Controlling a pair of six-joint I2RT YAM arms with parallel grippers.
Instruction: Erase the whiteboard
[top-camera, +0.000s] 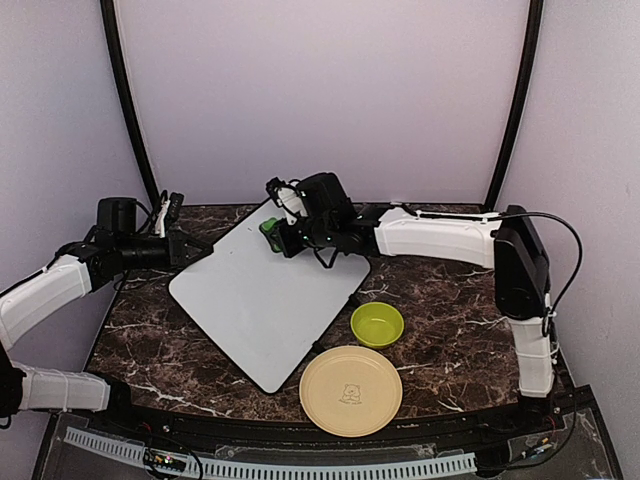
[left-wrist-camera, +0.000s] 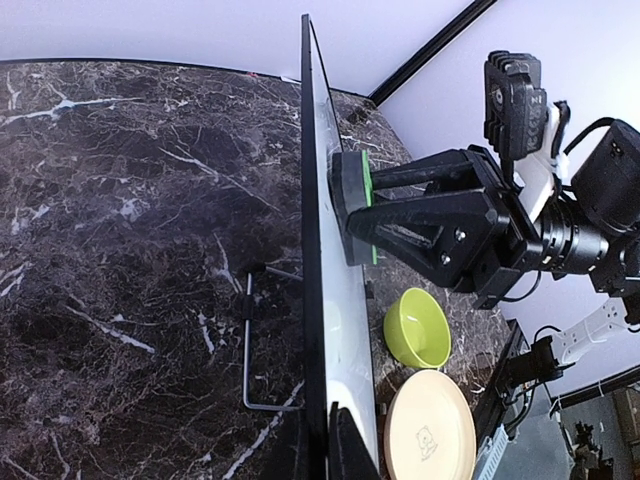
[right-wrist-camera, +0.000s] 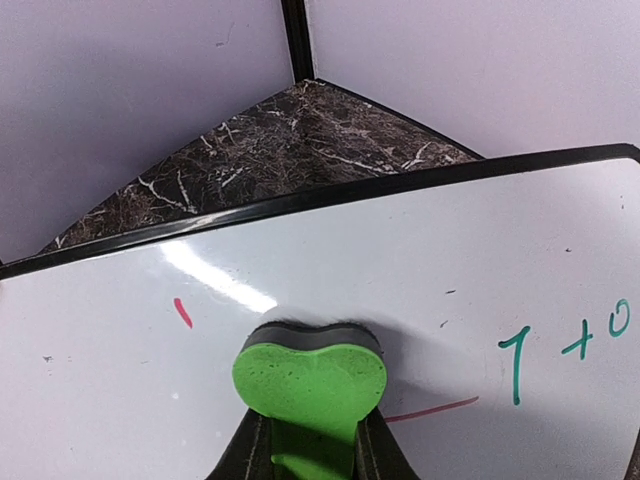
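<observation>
Dark marble table (top-camera: 450, 340), filling the lower half of the top view.
Whiteboard (top-camera: 260, 300): centre of the top view, tilted up off the table. It bears a green "7+0" and red strokes. The left gripper (left-wrist-camera: 322, 448) is clamped on its left edge.
Beige plate (top-camera: 350, 390): lower centre.
Green bowl (top-camera: 377, 324): just above the plate.
Green eraser (right-wrist-camera: 310, 385): pressed on the whiteboard's upper part, with the right gripper (right-wrist-camera: 310, 462) closed around it.

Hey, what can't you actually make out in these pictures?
Whiteboard ink: top view, too faint and small.
Board face: left wrist view, seen edge-on.
Green writing: right wrist view, anything past the right edge is cut off.
Ink under the eraser: covered by it.
</observation>
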